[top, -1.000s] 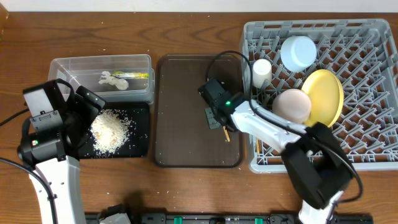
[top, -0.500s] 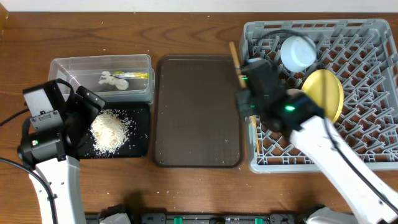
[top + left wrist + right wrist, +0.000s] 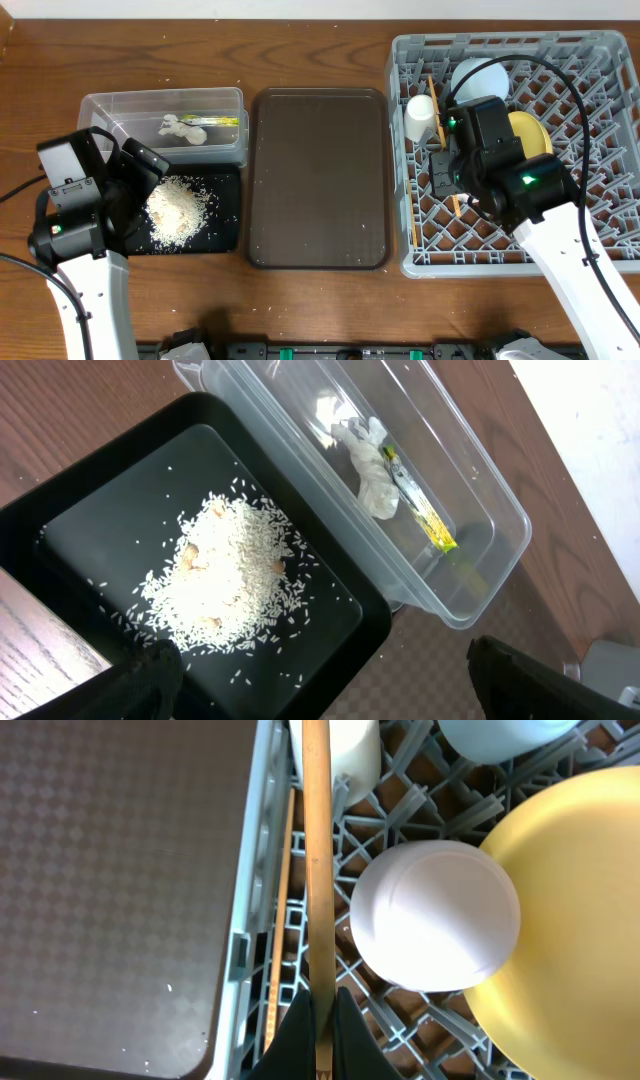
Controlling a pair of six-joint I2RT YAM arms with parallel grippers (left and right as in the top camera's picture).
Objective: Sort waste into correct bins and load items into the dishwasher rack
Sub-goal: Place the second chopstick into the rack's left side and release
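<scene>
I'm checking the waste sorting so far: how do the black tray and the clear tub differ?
The black tray is shallow and opaque, while the clear tub is deeper and see-through. The black tray holds a loose heap of rice-like crumbs; the clear tub holds a crumpled white paper scrap and a yellow-green wrapper. Both are rectangular and sit side by side.

You had a brown wooden table point(image 3: 320, 300) filling almost the whole overhead view. Its wood had long dark lines running from side to side. A thin pale strip point(image 3: 300, 6) ran along the top edge, behind the table. In the left wrist view, a white patch point(image 3: 600, 420) sat past the table's edge, in the upper right corner. The light was soft.
</scene>
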